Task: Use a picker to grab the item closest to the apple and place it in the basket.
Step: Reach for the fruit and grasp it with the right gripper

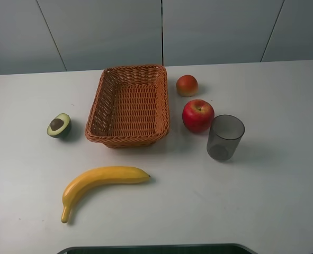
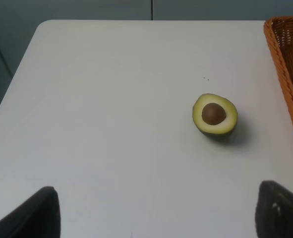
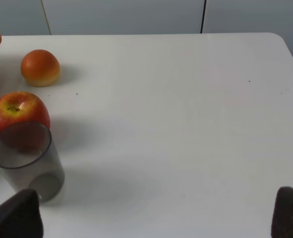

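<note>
We find the cup (image 1: 225,138), a smoky grey see-through tumbler, standing upright on the white counter (image 1: 275,203) with its open mouth up. It is just beside the apple (image 1: 197,115), on the apple's side toward the near edge of the counter and away from the basket. In the right wrist view we see the lower part of the apple through the cup's wall. We cannot tell whether the two touch.

The apple is red with a yellow patch around its stem. Behind it, toward the far edge of the counter, a round orange-red fruit (image 1: 187,85) lies near the apple but apart from it, and farther from it than the cup is. The wicker basket (image 1: 163,106) sits on the side of the apple opposite the cup, with one long wall near the apple. Beyond the basket from the apple, a halved avocado (image 1: 59,126) rests cut face up with its pit showing. A banana (image 1: 100,180) lies well apart from the apple, past the basket's near end.

The left fingers (image 2: 36,214) are spread wide apart above bare counter, with the avocado ahead of them. The right fingers (image 3: 17,218) are also wide apart, high above the counter and gripping nothing.
</note>
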